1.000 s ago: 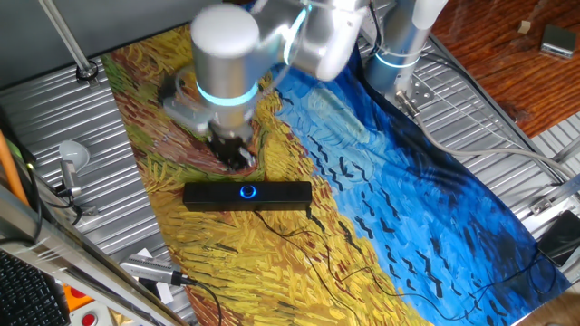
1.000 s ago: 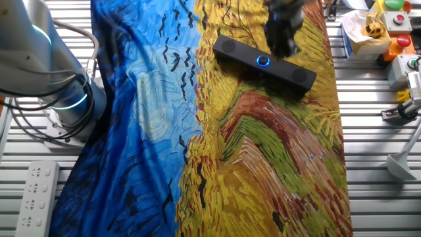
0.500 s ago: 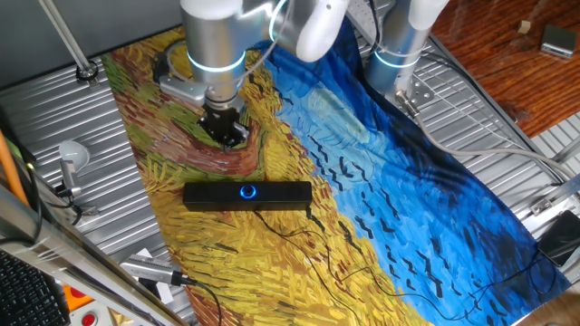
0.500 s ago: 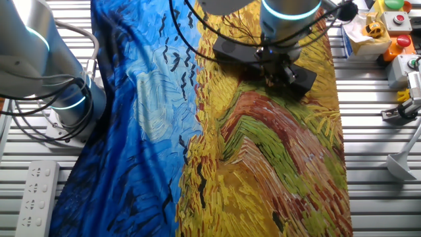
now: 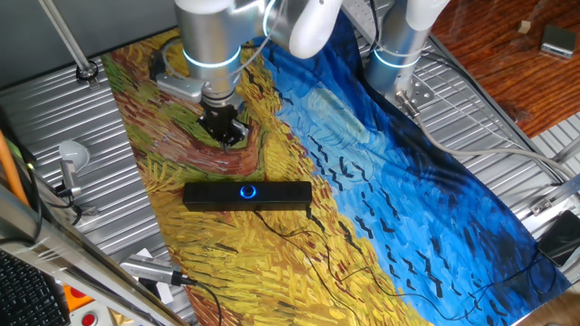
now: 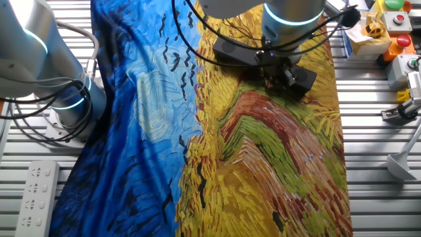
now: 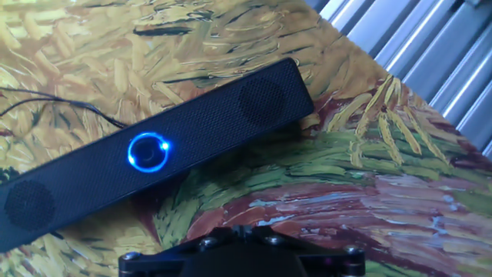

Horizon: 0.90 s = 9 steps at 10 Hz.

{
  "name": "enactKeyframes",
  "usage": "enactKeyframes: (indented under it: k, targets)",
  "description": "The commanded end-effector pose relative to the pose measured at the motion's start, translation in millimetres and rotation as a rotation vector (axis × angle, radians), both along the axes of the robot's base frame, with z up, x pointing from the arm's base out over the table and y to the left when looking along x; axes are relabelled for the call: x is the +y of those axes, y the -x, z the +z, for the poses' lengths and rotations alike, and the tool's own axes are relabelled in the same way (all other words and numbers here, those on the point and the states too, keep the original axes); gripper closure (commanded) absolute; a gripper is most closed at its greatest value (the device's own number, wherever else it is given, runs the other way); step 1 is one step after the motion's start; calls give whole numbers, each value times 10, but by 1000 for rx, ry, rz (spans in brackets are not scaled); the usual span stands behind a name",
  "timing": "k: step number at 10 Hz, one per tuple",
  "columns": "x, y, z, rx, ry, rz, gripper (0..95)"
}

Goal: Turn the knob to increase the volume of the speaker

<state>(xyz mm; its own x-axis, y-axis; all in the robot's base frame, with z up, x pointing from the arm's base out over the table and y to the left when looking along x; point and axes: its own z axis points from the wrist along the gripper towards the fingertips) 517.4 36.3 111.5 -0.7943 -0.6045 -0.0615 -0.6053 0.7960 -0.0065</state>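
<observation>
The gripper (image 5: 223,129), its finger opening not discernible, hovers clear of the speaker (image 5: 247,195), whose small, rigid, smooth-looking knob (image 7: 148,151) lies ahead of the fingers and probably needs a light pinch around its rim.

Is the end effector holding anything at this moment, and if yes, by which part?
Nothing is held. The end effector hangs above the cloth, apart from the speaker; its knob is untouched.
</observation>
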Motion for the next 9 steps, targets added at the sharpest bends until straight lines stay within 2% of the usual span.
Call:
enactKeyframes:
  k: [1, 4, 6, 9]
  targets:
    - [-190, 6, -90, -1, 36, 32, 950]
    - [-512, 79, -211, 0, 37, 44, 950]
    - [-516, 85, -273, -1, 34, 55, 950]
    - [-510, 84, -283, -1, 32, 38, 950]
